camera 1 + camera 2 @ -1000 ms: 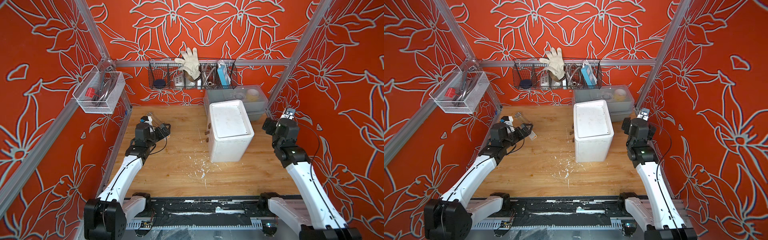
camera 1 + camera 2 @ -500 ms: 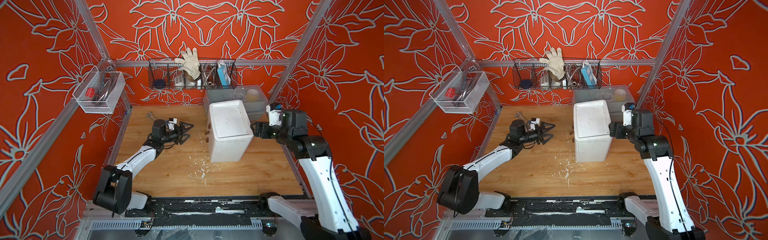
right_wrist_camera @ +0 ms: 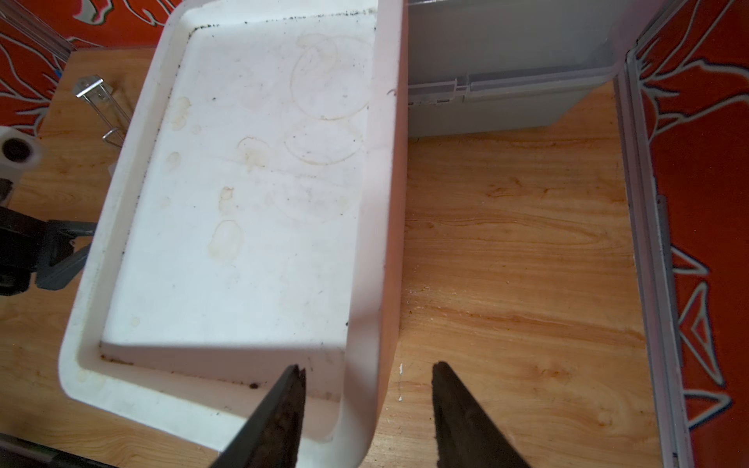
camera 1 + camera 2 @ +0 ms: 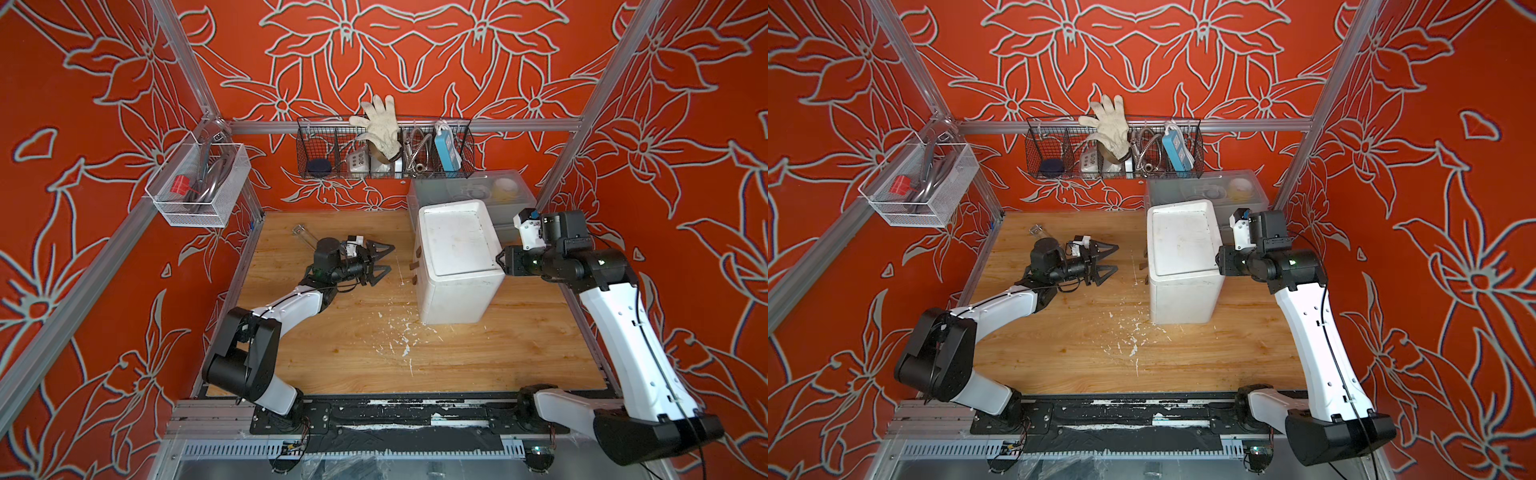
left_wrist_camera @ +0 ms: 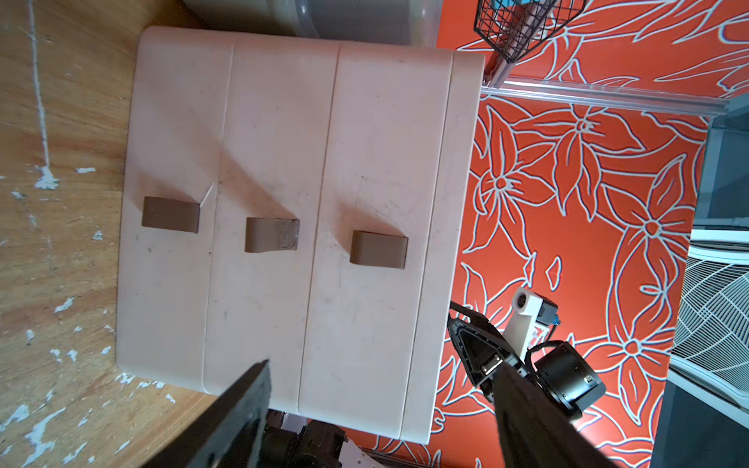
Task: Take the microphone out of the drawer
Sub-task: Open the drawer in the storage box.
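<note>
We log left claw [image 4: 390, 258] spread wide before the closed drawers [image 5: 267, 202], right claw [image 3: 369, 366] narrow astride the rim of the drawer cabinet [image 4: 453, 245], not gripping: a handle pull may drag the cabinet.

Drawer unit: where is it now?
Both top views: drawer unit stands right of centre on the table, before the clear bin, handles facing the open left gripper.

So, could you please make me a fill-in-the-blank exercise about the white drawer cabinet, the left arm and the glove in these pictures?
1. The white plastic drawer cabinet has ___ brown handles.
2. All its drawers are ___.
3. The left gripper faces those handles with its jaws ___.
4. The pale knitted glove sticks up from the black wire basket on the ___ wall.

Missing words: three; closed; open; back.
</note>
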{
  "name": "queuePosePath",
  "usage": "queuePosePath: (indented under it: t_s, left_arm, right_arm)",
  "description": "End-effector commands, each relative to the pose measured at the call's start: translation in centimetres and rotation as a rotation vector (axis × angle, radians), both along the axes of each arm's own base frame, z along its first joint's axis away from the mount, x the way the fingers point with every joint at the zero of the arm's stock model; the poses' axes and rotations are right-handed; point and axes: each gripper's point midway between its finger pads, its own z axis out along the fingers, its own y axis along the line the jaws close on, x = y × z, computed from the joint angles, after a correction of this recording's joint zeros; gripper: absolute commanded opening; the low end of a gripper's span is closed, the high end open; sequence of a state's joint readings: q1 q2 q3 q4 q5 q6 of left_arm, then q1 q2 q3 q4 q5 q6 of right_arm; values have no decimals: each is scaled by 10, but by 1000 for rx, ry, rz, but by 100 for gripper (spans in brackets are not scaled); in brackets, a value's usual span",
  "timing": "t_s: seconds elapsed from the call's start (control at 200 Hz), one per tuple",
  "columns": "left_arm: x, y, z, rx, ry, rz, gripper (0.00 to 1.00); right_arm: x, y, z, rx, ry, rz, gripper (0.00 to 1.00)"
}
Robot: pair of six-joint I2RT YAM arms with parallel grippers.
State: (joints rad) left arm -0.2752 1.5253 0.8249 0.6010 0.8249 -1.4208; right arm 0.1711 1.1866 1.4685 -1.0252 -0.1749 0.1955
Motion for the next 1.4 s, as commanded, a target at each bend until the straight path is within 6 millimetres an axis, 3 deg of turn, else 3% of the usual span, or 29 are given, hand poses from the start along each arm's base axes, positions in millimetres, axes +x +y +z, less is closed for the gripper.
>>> queuePosePath:
  t_s: [0.0, 0.27, 0.465, 0.661, 0.821, 0.991, 1.176, 1.396]
  left_arm:
    - [0, -5, 9, -5, -53, -24, 85]
    - [0, -7, 10, 1, -71, -28, 86]
    - [7, -12, 6, 4, -81, -36, 85]
    - [20, -30, 6, -35, -107, -38, 69]
    - [29, -45, -1, -96, -87, -43, 58]
    - [32, -54, -12, -136, -71, -38, 55]
    - [36, -55, -10, -160, -98, -21, 53]
    - [37, -71, -15, -224, -80, -51, 44]
  right_arm:
    - [12, 0, -6, 2, -10, -30, 49]
    - [23, -3, -23, 2, 7, -76, 39]
    - [25, -3, -30, 6, 24, -84, 23]
    - [23, -4, -25, 7, 9, -86, 13]
    - [22, -2, -25, 20, 13, -84, 13]
    - [21, -3, -23, 19, 1, -91, 13]
    - [20, -3, -22, 23, 0, -89, 12]
    - [18, -4, -24, 20, 3, -96, 12]
